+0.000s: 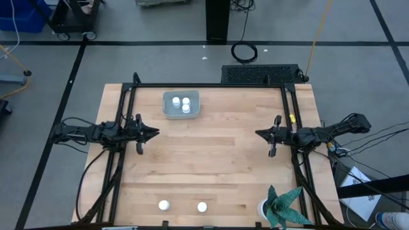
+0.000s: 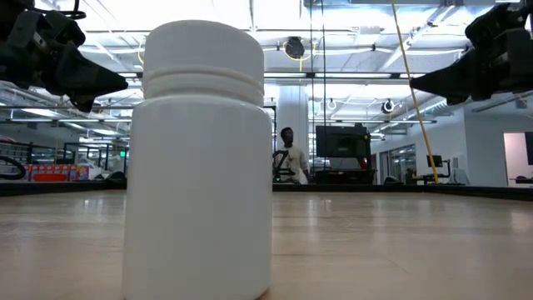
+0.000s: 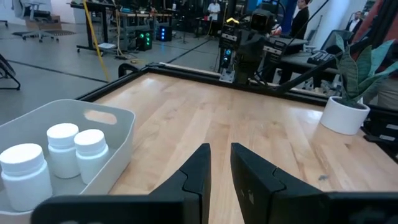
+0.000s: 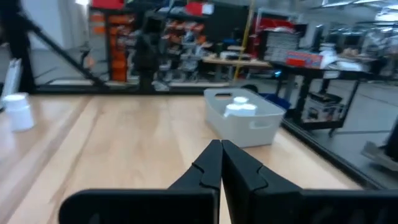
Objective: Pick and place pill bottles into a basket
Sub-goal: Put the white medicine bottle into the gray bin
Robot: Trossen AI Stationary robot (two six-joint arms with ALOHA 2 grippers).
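Note:
The grey-blue basket (image 1: 181, 104) stands at the table's far middle with three white pill bottles (image 1: 182, 103) upright in it; they also show in the left wrist view (image 3: 65, 152). Two more bottles (image 1: 164, 205) (image 1: 202, 206) stand on their bases near the table's near edge; one fills the low view (image 2: 200, 158). My left gripper (image 1: 155, 133) hovers at the table's left middle, empty, its fingers a narrow gap apart (image 3: 221, 165). My right gripper (image 1: 257, 133) hovers at the right middle, shut and empty (image 4: 221, 149).
A white pot with a green plant (image 1: 278, 207) stands at the near right corner. A black frame (image 1: 211, 85) runs along the table's far edge and both sides. Bare wood lies between the two grippers. People and equipment show in the room beyond the table.

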